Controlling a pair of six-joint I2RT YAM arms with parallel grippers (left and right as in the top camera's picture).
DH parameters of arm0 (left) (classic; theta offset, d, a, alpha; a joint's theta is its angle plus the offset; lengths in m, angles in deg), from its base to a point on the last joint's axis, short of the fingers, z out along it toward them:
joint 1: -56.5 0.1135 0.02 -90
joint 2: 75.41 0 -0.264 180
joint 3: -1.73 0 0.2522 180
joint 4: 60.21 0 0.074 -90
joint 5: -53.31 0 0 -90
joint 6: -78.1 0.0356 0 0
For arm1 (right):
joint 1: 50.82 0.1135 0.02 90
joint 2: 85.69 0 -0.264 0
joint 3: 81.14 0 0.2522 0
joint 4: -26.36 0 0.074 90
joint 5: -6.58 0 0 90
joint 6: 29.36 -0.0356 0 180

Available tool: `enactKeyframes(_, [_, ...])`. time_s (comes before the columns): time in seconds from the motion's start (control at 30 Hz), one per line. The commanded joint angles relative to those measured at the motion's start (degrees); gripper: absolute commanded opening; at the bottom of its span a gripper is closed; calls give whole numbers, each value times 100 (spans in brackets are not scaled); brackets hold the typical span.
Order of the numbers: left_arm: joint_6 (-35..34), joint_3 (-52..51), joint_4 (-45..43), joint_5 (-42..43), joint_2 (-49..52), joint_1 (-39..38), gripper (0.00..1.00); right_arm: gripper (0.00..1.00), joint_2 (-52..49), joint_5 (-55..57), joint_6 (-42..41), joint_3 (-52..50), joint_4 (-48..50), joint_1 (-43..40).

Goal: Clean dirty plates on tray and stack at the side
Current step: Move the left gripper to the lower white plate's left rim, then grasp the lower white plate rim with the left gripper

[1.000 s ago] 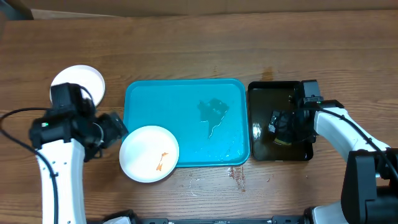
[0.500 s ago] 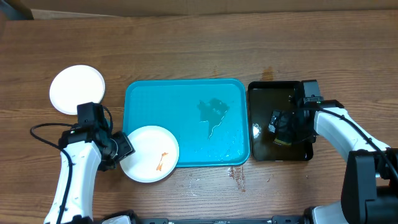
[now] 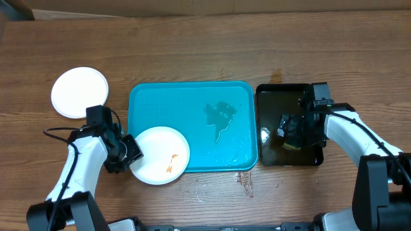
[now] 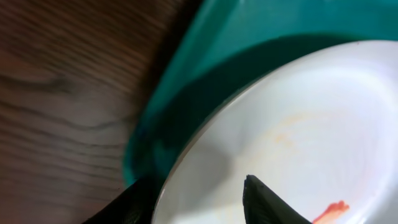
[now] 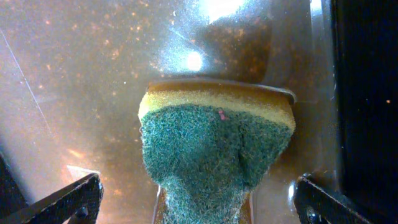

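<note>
A white plate (image 3: pixel 164 153) with an orange smear lies on the front left corner of the turquoise tray (image 3: pixel 192 102) and overhangs its edge. My left gripper (image 3: pixel 127 153) is shut on this plate's left rim, one finger under it and one on top; the left wrist view shows the plate (image 4: pixel 311 118), the gripper (image 4: pixel 198 199) and the tray (image 4: pixel 205 56). A clean white plate (image 3: pixel 79 92) sits on the table at the far left; I cannot tell whether it is a stack. My right gripper (image 3: pixel 290 133) is open, with its fingers (image 5: pixel 196 205) either side of a sponge.
A green and yellow sponge (image 5: pixel 214 143) lies in a wet black tray (image 3: pixel 273 102) right of the turquoise tray. The turquoise tray holds a puddle of water (image 3: pixel 221 119). A small stain (image 3: pixel 245 181) marks the table at the front.
My left gripper moved from beside the far-left plate forward to the smeared plate and took its rim. That plate shifted slightly right. The right arm has not moved.
</note>
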Motion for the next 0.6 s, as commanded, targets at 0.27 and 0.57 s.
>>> enactKeyframes(0.27, [-68,-52,-911,1934,142,-435,55,100,-17,39,-15,-52,-9,-24])
enactKeyframes(0.57, [52,719,-586,1462,125,-927,56,100,-17,39,-15,-52,-9,-24])
